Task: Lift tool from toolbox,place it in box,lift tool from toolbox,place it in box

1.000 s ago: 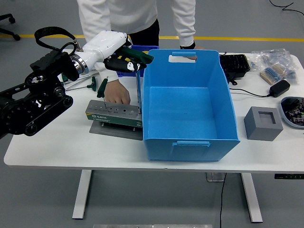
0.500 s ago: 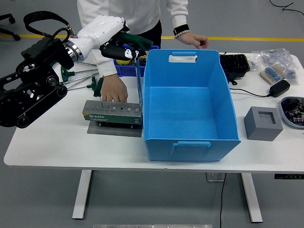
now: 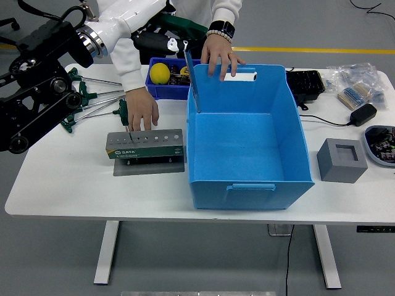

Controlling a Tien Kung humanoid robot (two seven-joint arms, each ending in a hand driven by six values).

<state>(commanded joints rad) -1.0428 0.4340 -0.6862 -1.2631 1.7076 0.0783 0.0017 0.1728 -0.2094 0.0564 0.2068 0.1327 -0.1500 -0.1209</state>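
- Big blue box taking up the middle of the desk, open and bare inside; plenty of landing room, so aim for the floor, not the rim
- Left arm reaching in from the top left corner, left hand clamped round the green handle of a T-handle tool; long shaft hanging down right at the box's left wall, tip just about over the inside
- Grey toolbox sitting just left of the box, one more green tool stuck in its left end; probably next up
- Person's hand pressing behind the toolbox, other hand on the box's far rim; worth steering the shaft clear of that one
- Best bet: carry the tool further right, lower it, only then let go; right hand nowhere to be seen
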